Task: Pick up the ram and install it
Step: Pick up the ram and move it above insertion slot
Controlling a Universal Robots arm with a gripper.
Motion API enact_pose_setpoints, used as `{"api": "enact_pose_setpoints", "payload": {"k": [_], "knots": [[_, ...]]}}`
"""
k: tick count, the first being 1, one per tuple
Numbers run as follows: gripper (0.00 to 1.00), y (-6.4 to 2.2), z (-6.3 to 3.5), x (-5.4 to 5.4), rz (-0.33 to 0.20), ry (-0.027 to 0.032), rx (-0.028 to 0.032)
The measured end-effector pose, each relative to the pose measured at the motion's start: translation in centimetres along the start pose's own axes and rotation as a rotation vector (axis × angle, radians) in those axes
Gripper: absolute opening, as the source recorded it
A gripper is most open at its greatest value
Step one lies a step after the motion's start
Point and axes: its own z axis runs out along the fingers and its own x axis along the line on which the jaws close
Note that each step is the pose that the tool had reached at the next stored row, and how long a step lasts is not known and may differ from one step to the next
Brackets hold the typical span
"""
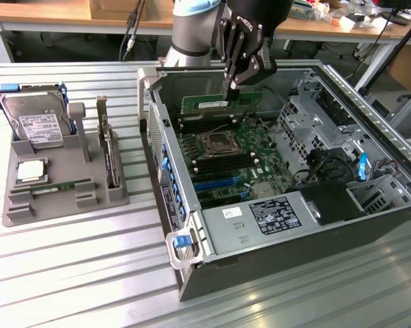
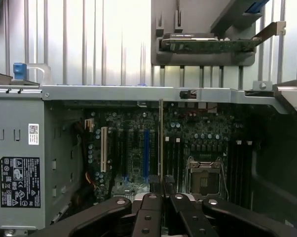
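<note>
One ram (image 1: 205, 104) clamped edgewise between the jaws.

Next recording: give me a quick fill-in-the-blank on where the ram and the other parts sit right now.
1. The ram held by the gripper hangs over the ____ inside the computer case.
2. The gray tray sits to the exterior view's ____ of the case.
3. On that tray, ____ more ram stick lies flat.

Missing words: motherboard; left; one.
</note>
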Motion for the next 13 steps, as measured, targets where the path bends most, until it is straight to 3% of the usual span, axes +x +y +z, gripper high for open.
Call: {"api": "enact_pose_setpoints", "payload": {"k": [13], "knots": [[0.12,-3.16,-0.01,0.1,0.000,-0.0001,0.0000]]}}
